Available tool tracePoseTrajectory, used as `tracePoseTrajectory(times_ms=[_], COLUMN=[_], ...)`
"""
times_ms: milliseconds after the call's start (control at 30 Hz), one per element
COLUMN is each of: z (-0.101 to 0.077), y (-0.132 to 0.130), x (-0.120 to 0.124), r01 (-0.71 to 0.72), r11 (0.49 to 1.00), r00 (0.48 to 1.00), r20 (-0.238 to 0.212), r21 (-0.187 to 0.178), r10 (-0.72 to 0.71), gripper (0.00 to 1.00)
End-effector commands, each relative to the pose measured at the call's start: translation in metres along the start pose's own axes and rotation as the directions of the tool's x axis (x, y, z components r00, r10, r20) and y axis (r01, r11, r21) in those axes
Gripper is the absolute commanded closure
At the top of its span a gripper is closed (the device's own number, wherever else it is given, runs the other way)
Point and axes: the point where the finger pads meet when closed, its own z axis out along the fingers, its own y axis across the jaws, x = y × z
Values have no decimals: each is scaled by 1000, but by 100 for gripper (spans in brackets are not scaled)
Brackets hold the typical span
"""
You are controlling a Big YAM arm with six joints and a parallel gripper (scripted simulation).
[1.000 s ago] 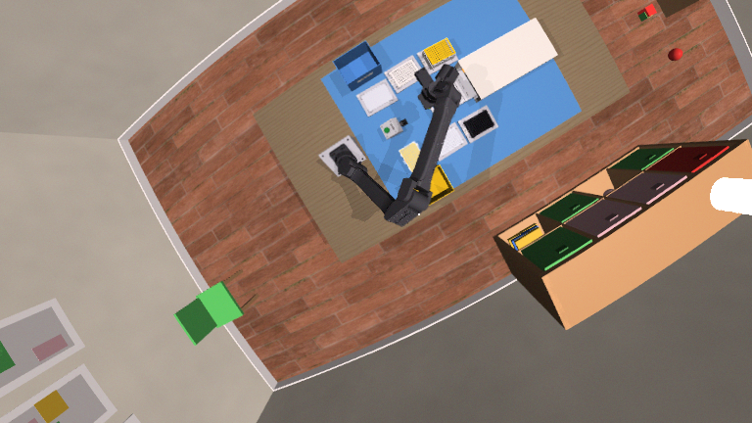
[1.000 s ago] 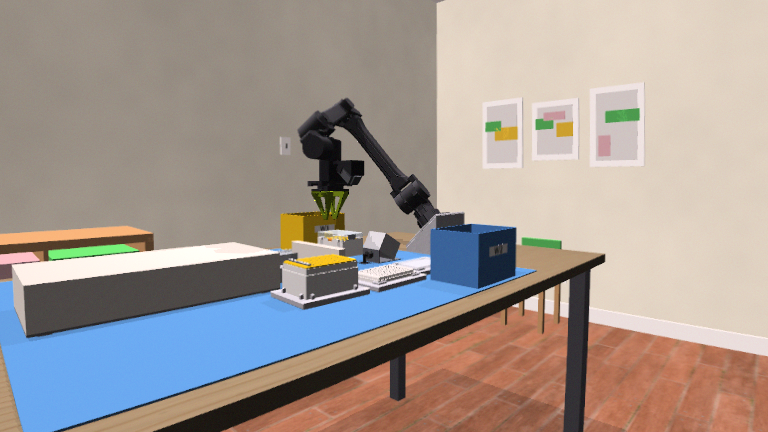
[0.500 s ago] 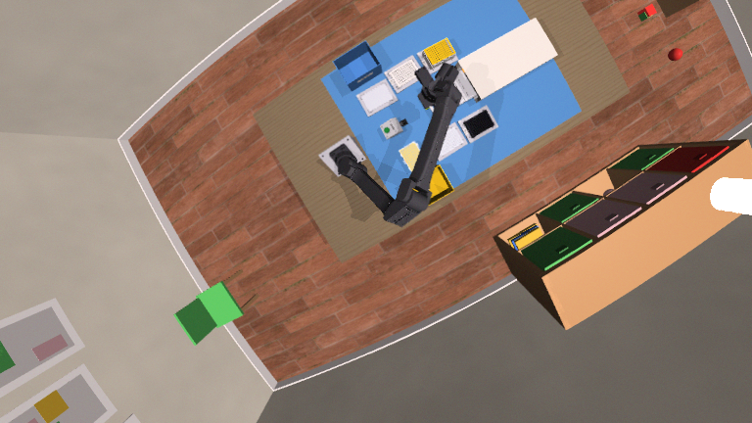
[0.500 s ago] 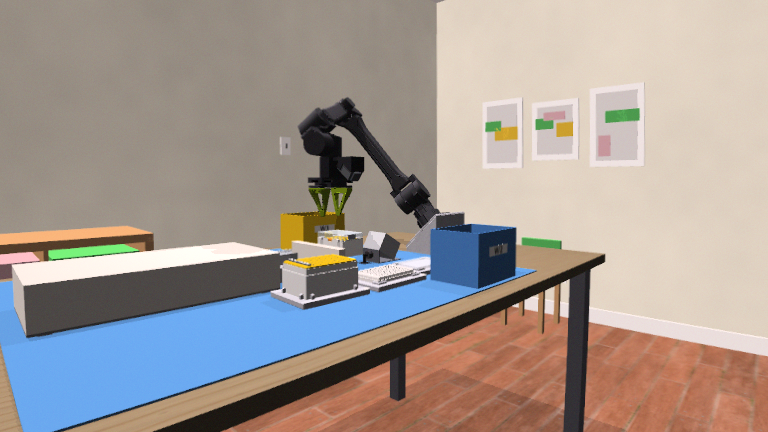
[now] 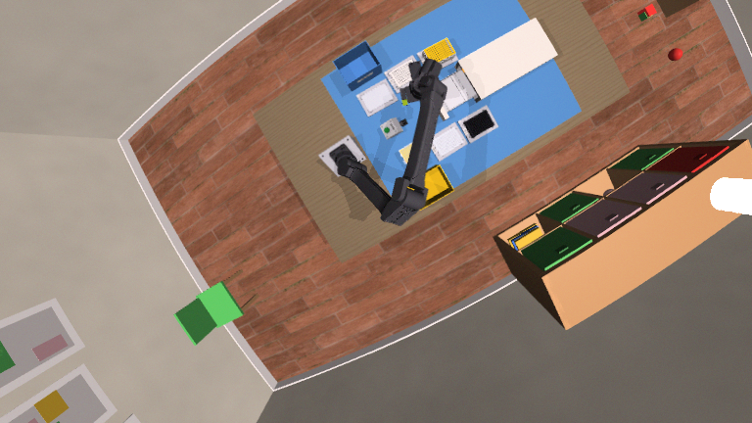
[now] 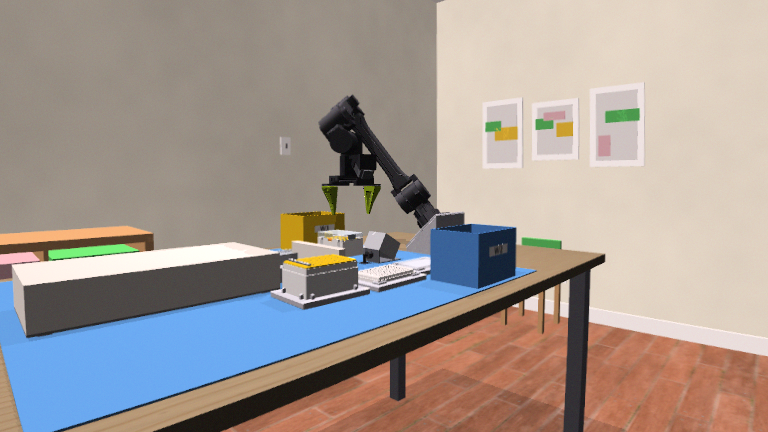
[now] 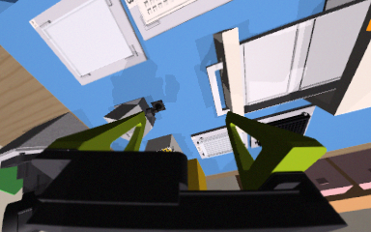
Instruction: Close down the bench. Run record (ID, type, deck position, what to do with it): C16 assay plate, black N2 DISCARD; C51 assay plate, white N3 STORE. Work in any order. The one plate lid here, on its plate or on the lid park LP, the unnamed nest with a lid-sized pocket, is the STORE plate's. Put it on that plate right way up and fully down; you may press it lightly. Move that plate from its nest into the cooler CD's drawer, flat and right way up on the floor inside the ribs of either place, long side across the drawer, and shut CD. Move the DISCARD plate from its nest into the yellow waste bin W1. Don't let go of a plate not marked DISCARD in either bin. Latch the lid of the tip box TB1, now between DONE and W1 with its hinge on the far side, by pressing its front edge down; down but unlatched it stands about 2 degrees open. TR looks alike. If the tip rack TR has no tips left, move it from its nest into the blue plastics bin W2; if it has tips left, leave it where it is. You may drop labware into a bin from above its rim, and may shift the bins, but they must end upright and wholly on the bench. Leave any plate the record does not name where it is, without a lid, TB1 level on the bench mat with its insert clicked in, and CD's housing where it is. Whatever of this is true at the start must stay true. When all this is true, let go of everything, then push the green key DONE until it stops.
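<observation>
My gripper [image 5: 406, 100] [image 6: 349, 206] [image 7: 185, 115] is open and empty, high above the blue mat [image 5: 488, 8] beside the cooler CD's open drawer [image 5: 458, 89] [image 7: 271, 63]. The drawer floor is bare; its front panel [image 7: 232, 72] and handle face the gripper. The white plate [image 5: 447, 141] [image 7: 213, 142] and the black plate [image 5: 478, 123] [image 7: 290, 123] sit in their nests. The lid [image 5: 377, 96] [image 7: 89, 36] lies in the lid park. The tip rack TR [image 5: 439, 51] [image 6: 320, 277] shows yellow tips. TB1 [image 5: 404, 151] [image 6: 339, 241] is partly hidden under the arm.
The cooler housing [image 5: 507, 55] [image 6: 141, 280] is at the mat's far side. The blue bin W2 [image 5: 360, 69] [image 6: 472, 252], the yellow bin W1 [image 5: 438, 188] [image 6: 308, 226], the DONE key [image 5: 388, 130] [image 6: 380, 246] and another white plate [image 5: 399, 73] [image 6: 390, 274] stand around.
</observation>
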Motion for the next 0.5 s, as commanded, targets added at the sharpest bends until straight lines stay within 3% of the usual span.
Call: tracePoseTrajectory(times_ms=[0, 133, 200, 233, 300, 467], z=[-1, -1, -1, 9, -1, 0], y=[13, 28, 28, 25, 39, 58], x=[-13, -19, -19, -12, -23, -31], r01=[-188, -317, -317, -373, -411, -556], r11=[982, 948, 948, 928, 912, 831], r00=[982, 948, 948, 928, 912, 831], r20=[12, 13, 13, -3, 14, 15], r21=[10, 8, 8, -10, 6, 4], r10=[188, 317, 317, 373, 410, 556], gripper=[0, 0, 0, 0, 0, 0])
